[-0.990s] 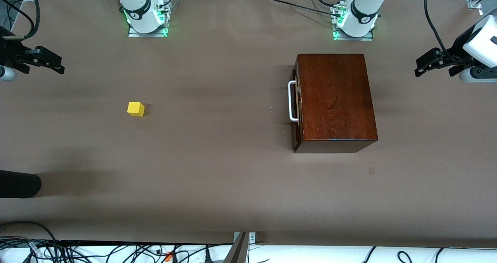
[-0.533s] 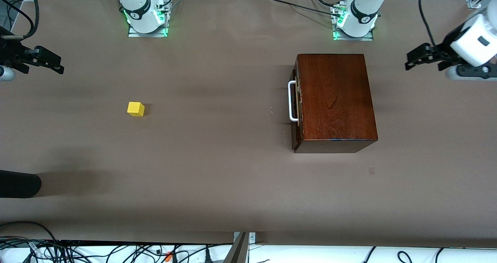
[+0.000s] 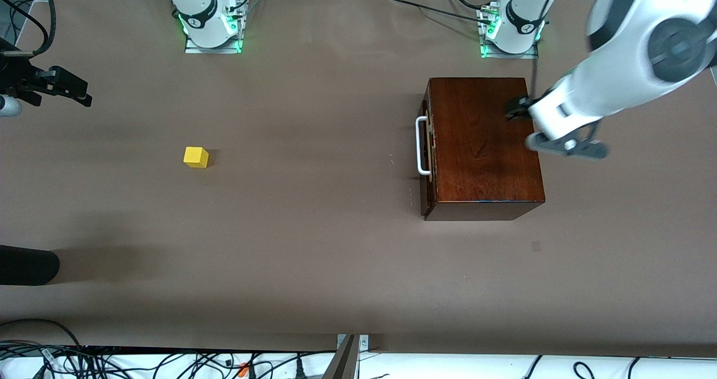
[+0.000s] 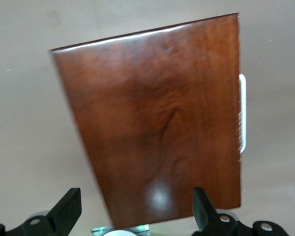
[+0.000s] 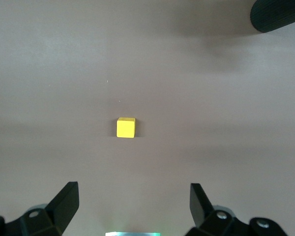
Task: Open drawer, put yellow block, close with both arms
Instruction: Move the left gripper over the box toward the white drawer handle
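Note:
The dark reddish-brown wooden box (image 3: 482, 144) stands toward the left arm's end of the table. Its drawer (image 3: 429, 160) is shut, and the white bar handle (image 3: 421, 146) faces the right arm's end. My left gripper (image 3: 512, 110) hangs open over the box top, on the side away from the handle. In the left wrist view the box (image 4: 157, 123) and handle (image 4: 242, 113) lie below the empty left gripper (image 4: 136, 209). The yellow block (image 3: 195, 157) sits alone toward the right arm's end. My right gripper (image 3: 67, 90) waits open in the air there; the right wrist view shows the block (image 5: 126, 127) ahead of the gripper (image 5: 132, 199).
A black rounded object (image 3: 28, 264) pokes in at the table's edge on the right arm's end, nearer to the front camera than the block. Both arm bases (image 3: 210, 26) stand along the farthest edge. Cables (image 3: 168, 365) run under the nearest edge.
The left arm has swung in from its end of the table and now reaches over the box top. The right arm, the block and the box have not moved.

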`<state>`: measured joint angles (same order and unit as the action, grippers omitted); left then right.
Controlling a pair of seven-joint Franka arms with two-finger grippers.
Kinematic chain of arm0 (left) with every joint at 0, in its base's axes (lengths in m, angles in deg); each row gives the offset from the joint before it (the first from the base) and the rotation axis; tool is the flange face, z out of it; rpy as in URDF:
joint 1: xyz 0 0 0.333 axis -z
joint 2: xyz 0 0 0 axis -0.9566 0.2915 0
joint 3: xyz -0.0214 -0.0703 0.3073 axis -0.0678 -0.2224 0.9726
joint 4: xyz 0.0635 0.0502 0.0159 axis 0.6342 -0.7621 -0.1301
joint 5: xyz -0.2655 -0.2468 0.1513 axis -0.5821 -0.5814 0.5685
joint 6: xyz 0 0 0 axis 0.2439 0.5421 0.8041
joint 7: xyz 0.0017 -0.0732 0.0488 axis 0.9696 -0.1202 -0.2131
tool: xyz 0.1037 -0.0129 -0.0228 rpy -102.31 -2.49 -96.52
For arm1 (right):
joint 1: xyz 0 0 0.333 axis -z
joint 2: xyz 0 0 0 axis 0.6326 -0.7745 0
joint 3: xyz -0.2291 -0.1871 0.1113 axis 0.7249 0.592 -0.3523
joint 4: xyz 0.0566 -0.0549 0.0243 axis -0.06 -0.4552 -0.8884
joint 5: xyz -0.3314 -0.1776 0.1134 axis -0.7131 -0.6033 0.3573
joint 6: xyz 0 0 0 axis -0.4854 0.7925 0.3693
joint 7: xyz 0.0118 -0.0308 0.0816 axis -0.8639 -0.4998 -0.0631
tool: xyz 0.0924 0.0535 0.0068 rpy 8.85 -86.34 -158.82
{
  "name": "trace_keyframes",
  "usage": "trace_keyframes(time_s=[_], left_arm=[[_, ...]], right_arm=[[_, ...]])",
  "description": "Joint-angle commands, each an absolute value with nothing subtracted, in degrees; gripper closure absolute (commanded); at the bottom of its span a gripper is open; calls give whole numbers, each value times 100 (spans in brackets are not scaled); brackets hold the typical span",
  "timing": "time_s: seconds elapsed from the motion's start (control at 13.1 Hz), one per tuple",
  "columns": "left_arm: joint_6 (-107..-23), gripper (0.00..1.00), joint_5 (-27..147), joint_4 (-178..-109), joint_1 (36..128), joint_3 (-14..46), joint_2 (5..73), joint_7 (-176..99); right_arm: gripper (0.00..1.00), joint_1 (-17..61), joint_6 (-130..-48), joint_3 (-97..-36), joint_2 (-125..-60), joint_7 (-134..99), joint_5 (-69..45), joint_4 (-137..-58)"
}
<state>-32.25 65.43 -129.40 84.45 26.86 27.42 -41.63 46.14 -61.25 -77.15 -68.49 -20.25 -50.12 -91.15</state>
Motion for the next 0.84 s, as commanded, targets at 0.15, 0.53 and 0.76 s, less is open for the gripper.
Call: trace_keyframes(time_s=[0.15,0.53,0.76], left_arm=[[-3806,0,6790,-12256,9693,2708,3769,-5874],[-4230,0,7870,-12273,10688,2708,4323,-7090],[-4257,0,8539,-12308,10996,2708,4648,-7258]], right_arm=[[0,4706,-6104,-7773,-6849,-2070,-4987,-9017],[0,4706,-6104,-7773,-6849,-2070,-4987,-9017],[0,4706,-6113,-7773,-6849,-2070,-4987,-9017]])
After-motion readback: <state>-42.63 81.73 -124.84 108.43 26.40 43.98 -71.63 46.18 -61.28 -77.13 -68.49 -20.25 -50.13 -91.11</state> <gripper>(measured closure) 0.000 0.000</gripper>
